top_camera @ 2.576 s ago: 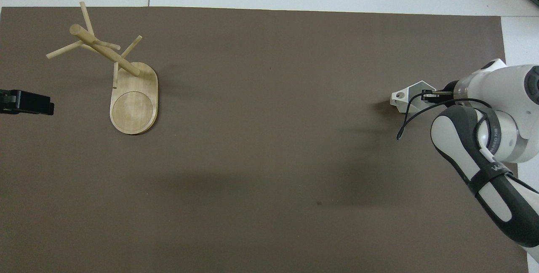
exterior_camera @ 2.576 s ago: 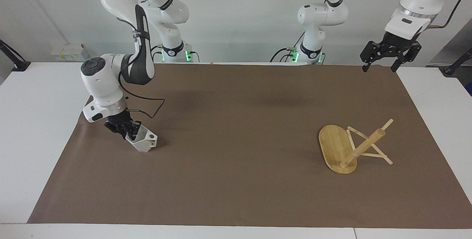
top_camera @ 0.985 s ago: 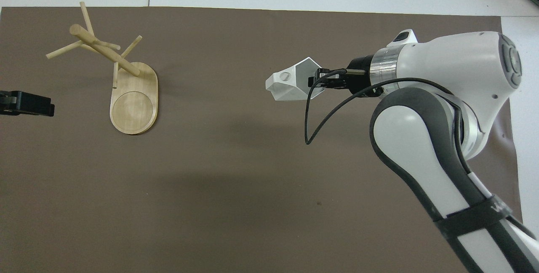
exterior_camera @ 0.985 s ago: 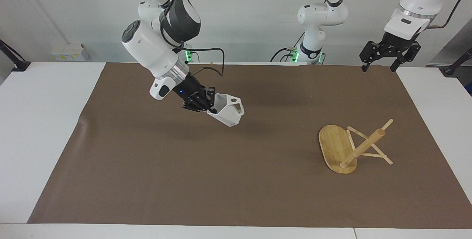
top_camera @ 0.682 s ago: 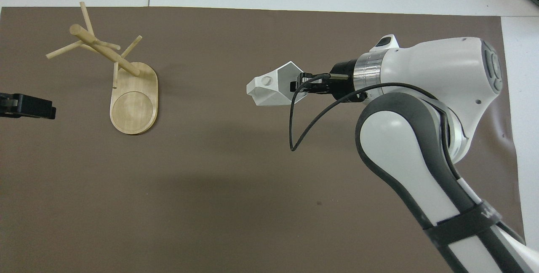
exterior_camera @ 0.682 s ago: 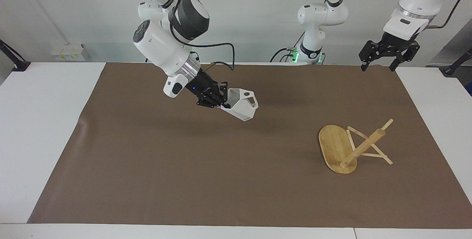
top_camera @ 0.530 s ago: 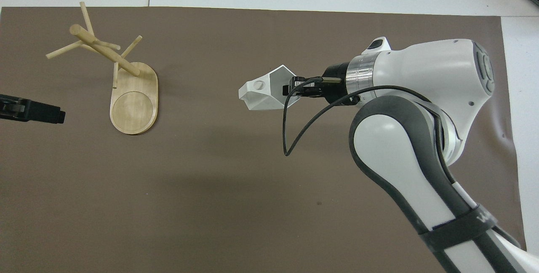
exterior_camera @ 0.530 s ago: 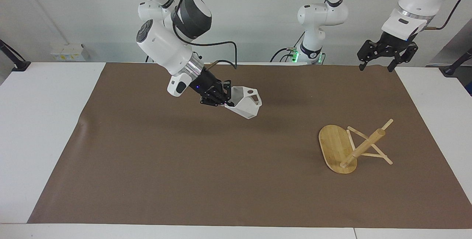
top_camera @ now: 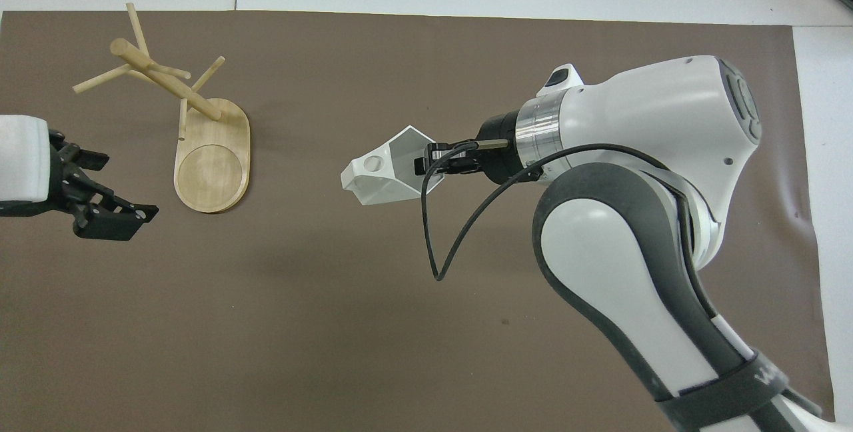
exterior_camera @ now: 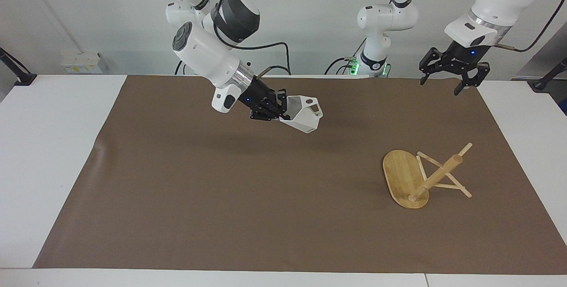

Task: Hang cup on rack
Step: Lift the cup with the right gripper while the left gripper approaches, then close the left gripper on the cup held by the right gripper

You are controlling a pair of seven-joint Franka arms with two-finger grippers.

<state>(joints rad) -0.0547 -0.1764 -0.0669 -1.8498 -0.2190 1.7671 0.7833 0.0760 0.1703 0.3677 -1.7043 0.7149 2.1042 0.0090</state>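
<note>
My right gripper (exterior_camera: 278,109) is shut on the rim of the cup (exterior_camera: 304,118), a white faceted mug. It holds the cup tilted in the air over the middle of the brown mat, with the pierced handle pointing toward the left arm's end. The overhead view shows the same grip (top_camera: 430,160) on the cup (top_camera: 381,179). The rack (exterior_camera: 436,176), a bamboo mug tree with an oval base (exterior_camera: 401,174), stands on the mat toward the left arm's end; it also shows in the overhead view (top_camera: 166,82). My left gripper (exterior_camera: 443,84) is open and empty in the air, apart from the rack; it also shows in the overhead view (top_camera: 110,215).
A brown mat (exterior_camera: 212,198) covers most of the white table (exterior_camera: 44,145). A black cable (top_camera: 443,245) loops down from my right wrist. A rack peg (top_camera: 136,29) points away from the robots.
My right gripper has carried the cup off the mat near the right arm's end, up and toward the table's middle. My left gripper has moved inward, toward the rack.
</note>
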